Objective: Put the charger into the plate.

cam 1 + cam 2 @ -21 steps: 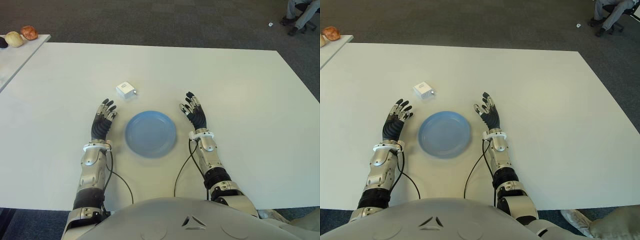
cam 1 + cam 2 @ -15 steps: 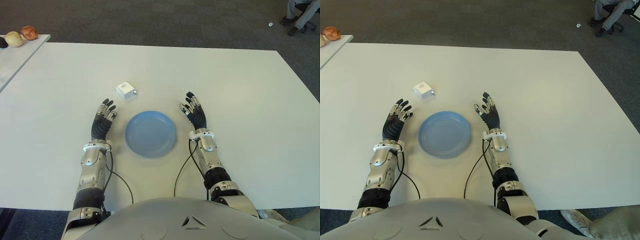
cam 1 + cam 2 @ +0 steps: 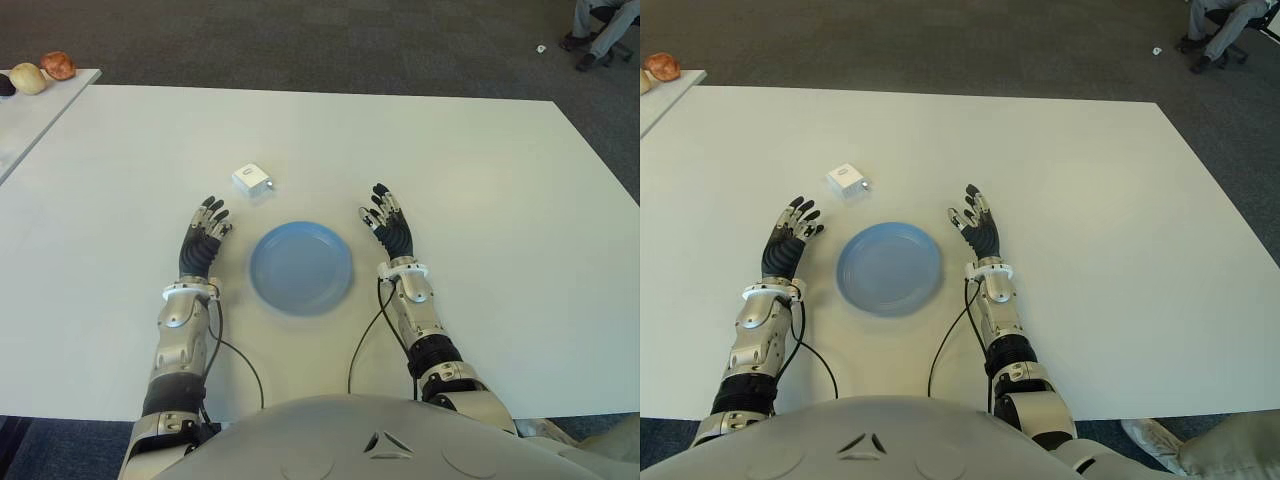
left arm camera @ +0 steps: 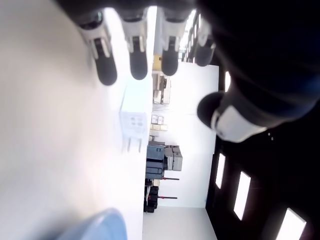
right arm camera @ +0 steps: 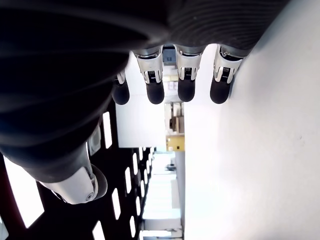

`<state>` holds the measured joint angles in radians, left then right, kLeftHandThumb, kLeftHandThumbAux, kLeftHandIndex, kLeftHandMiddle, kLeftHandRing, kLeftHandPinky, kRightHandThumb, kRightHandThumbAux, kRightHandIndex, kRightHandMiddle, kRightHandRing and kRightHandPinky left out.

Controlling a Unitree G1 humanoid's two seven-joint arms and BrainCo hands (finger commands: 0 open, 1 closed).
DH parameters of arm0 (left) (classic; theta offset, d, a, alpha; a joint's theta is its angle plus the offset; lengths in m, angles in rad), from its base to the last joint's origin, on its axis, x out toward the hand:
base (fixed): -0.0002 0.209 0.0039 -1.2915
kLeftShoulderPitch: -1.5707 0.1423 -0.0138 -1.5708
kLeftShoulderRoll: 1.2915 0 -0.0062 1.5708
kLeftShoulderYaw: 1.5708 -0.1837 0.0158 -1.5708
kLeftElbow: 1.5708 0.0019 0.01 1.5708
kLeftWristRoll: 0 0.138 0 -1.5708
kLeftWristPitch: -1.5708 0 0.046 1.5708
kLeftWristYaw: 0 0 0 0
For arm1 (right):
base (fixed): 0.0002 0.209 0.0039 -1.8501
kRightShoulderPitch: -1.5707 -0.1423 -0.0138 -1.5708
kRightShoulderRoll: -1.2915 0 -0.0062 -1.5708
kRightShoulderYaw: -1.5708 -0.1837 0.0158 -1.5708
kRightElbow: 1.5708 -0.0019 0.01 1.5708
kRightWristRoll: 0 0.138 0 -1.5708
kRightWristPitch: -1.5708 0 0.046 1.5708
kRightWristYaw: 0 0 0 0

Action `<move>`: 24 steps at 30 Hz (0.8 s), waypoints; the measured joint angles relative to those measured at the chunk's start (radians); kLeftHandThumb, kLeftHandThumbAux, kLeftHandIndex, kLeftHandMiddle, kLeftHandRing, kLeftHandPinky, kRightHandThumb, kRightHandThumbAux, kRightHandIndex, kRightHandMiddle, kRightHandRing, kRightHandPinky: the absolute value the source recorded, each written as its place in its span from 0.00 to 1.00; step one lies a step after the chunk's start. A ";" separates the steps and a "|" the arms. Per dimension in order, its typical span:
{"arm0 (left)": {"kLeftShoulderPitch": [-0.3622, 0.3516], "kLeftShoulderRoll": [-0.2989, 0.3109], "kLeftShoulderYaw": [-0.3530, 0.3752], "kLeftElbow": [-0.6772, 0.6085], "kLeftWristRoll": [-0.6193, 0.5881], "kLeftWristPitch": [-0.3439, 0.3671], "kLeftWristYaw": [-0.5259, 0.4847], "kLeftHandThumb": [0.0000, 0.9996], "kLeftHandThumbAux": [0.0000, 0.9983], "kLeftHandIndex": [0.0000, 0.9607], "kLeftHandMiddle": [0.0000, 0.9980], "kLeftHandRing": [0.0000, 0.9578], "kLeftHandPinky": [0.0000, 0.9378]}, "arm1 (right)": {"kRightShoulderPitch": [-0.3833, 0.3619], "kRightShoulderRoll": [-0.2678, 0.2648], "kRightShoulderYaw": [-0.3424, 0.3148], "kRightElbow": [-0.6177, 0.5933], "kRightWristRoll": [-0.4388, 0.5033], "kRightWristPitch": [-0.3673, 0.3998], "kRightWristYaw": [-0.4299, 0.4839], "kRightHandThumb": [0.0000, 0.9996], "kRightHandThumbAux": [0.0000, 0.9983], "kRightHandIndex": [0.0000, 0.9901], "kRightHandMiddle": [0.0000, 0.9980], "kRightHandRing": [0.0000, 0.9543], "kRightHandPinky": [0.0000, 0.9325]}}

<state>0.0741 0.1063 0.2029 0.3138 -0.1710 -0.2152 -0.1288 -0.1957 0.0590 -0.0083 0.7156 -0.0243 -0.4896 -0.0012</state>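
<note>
i see the white charger (image 3: 251, 180) lying on the table (image 3: 480, 180), beyond the blue plate (image 3: 301, 267) and a little to its left, well apart from the rim. its prongs point toward the plate side in the left wrist view (image 4: 133, 125). the plate holds nothing. my left hand (image 3: 200, 246) shows just left of the plate, fingers (image 4: 105, 60) stretched out and loose, gripping nothing; the charger is ahead of the fingertips, not touching them. my right hand (image 3: 390, 227) shows just right of the plate, fingers (image 5: 155, 85) likewise straight and relaxed, nothing in them. at the far left a second table (image 3: 40, 115) carries a few round fruits (image 3: 58, 65). a person's legs (image 3: 598, 30) show at the far right corner, on the dark carpet (image 3: 330, 45).
</note>
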 measured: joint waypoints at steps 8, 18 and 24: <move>-0.162 0.098 0.060 0.052 -0.004 0.127 0.030 0.12 0.64 0.06 0.13 0.16 0.22 | 0.000 0.000 0.008 -0.001 -0.007 -0.002 -0.010 0.18 0.71 0.01 0.02 0.01 0.06; -0.317 0.147 0.058 0.140 0.055 0.136 0.115 0.35 0.54 0.01 0.05 0.07 0.13 | -0.015 0.000 0.006 0.020 -0.006 -0.005 -0.018 0.19 0.70 0.01 0.02 0.01 0.05; -0.362 0.162 0.045 0.181 0.090 0.146 0.124 0.43 0.50 0.00 0.06 0.07 0.13 | -0.024 0.000 0.004 0.032 -0.004 -0.005 -0.015 0.18 0.68 0.01 0.02 0.01 0.04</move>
<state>-0.2878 0.2685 0.2478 0.4951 -0.0814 -0.0688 -0.0047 -0.2195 0.0588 -0.0042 0.7480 -0.0282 -0.4946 -0.0163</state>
